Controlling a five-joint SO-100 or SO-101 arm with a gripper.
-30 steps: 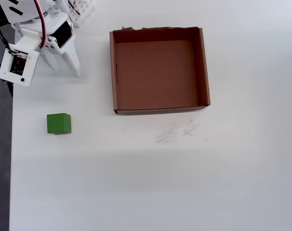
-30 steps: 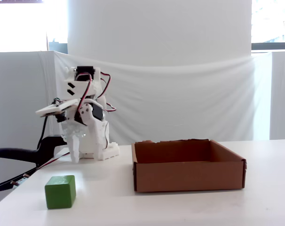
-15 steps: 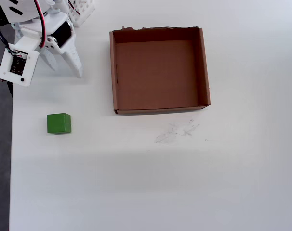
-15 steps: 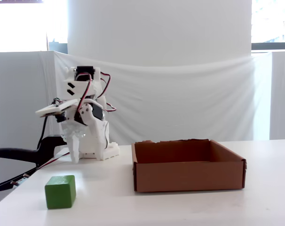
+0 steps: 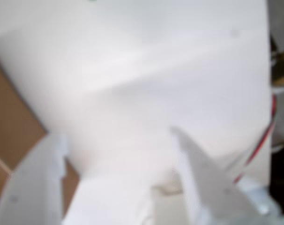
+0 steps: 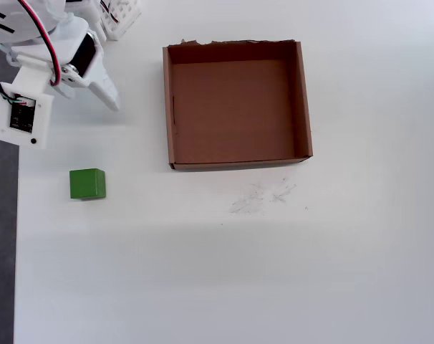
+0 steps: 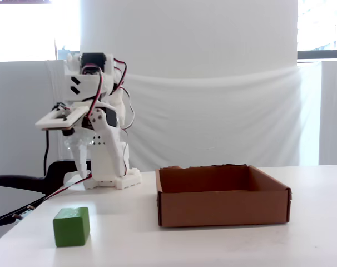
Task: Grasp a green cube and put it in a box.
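The green cube [image 6: 87, 183] [image 7: 72, 226] rests on the white table near its left edge, well left of the box in both the overhead and fixed views. The box [image 6: 235, 164] [image 7: 221, 208], a shallow brown cardboard tray with a ragged far rim, is empty. My gripper [image 6: 97, 97] [image 7: 94, 166] hangs open above the table by the arm's base, behind the cube and apart from it, with nothing between its fingers. The blurred wrist view shows my gripper [image 5: 116, 136] with its fingers spread wide over bare table and a corner of the box [image 5: 11, 117] at left.
The table's left edge [image 6: 16, 251] runs close beside the cube, with dark floor beyond. The arm's white base [image 7: 114, 179] stands at the back left, and cables [image 7: 24, 183] trail off to the left. Faint scuff marks [image 6: 263, 195] lie in front of the box.
The arm has lifted and swung a little left, raising the gripper higher off the table. The cube and the box have not moved.
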